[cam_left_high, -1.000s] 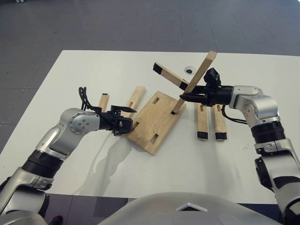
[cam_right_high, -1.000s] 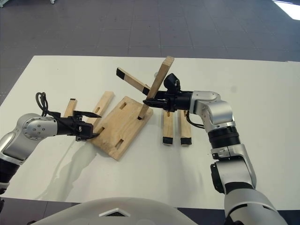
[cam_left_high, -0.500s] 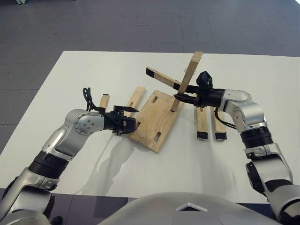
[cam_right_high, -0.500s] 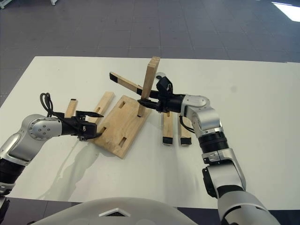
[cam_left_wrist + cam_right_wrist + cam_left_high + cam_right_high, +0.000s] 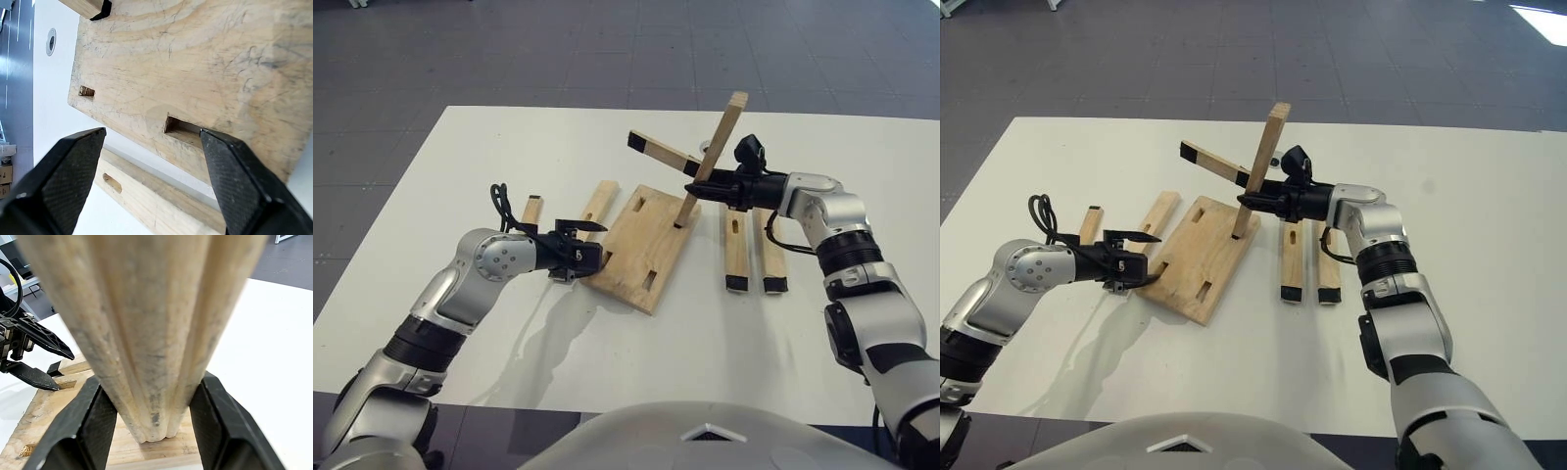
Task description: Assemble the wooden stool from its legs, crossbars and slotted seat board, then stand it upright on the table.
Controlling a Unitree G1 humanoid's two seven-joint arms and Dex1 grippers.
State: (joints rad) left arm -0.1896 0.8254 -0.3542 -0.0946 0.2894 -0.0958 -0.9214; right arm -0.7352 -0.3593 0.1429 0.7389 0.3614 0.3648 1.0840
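On the white desk [image 5: 509, 147], a pale rectangular wooden seat board [image 5: 641, 250] with cut slots lies flat, turned at an angle, between the two arms. At its left corner the left gripper [image 5: 591, 245] is spread wide, its black fingers [image 5: 63, 171] astride the seat board's edge beside a slot; whether they touch the wood I cannot tell. Over the board's right edge the right gripper [image 5: 697, 188] is clamped on a long pale wooden leg [image 5: 720, 137]. The leg is held steeply tilted with its lower end at the seat board's surface; whether it sits in a slot I cannot tell. A black-tipped wooden bar [image 5: 656, 153] juts from that leg, off the desk. Right of the board a pair of black-tipped wooden legs [image 5: 735, 250] lies side by side. Left of it lie a long slotted wooden leg [image 5: 598, 203] and, near it, a short wooden piece [image 5: 530, 211].
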